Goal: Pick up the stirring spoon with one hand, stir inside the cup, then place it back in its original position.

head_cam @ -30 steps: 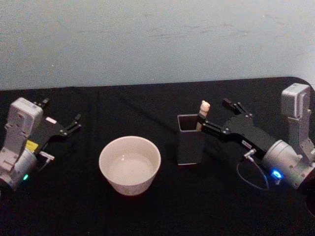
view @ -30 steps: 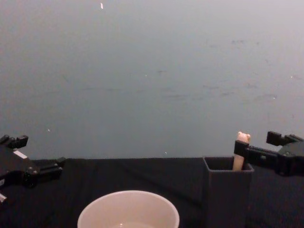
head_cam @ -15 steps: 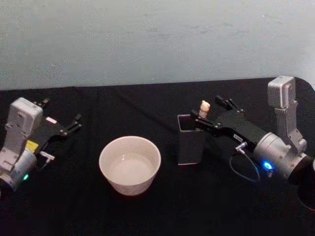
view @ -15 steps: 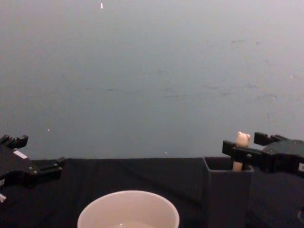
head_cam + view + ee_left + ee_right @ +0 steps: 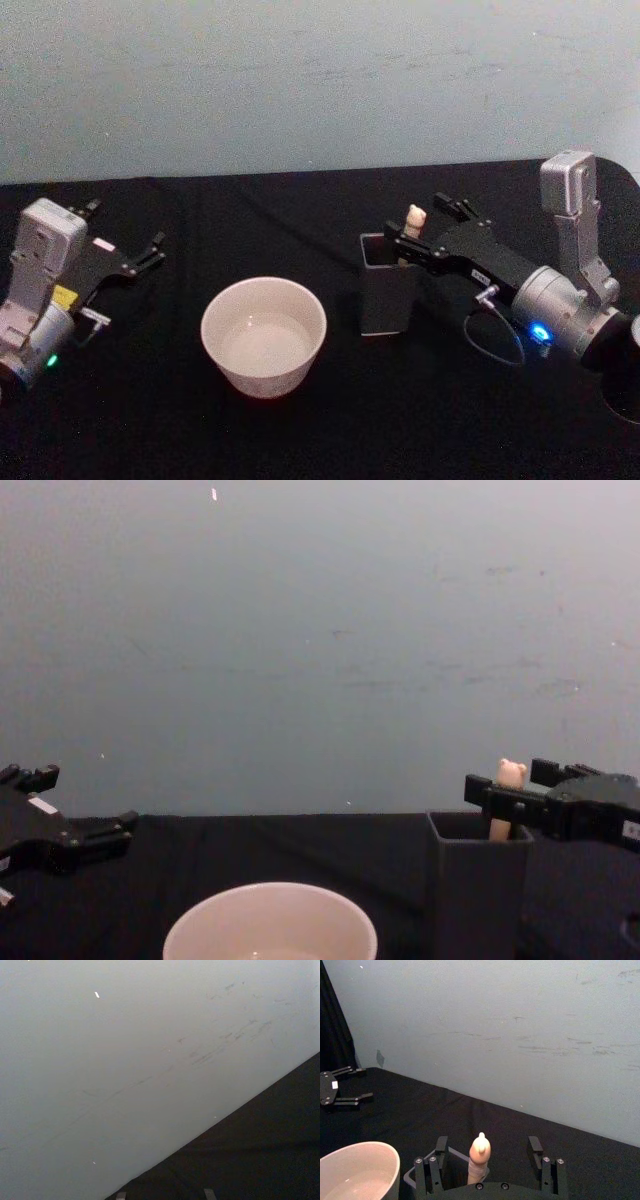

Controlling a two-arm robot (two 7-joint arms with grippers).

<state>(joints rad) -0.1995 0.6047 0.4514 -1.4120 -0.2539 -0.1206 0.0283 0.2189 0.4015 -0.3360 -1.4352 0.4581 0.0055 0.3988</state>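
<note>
Right tool (image 5: 488, 1144) flanks stirring spoon (image 5: 479, 1157) with gaps; left tool (image 5: 127, 224) parked

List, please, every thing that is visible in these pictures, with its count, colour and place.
cup: one, cream-white, on the table left of centre
holder: one, dark grey, square, upright, to the right of the cup
stirring spoon: one, pale peach handle with bear head, standing in the holder
tablecloth: one, black, covering the table
wall: one, pale blue-grey, behind the table
left gripper: one, black, open, at the table's left side
right gripper: one, black, open, fingers on either side of the spoon handle
</note>
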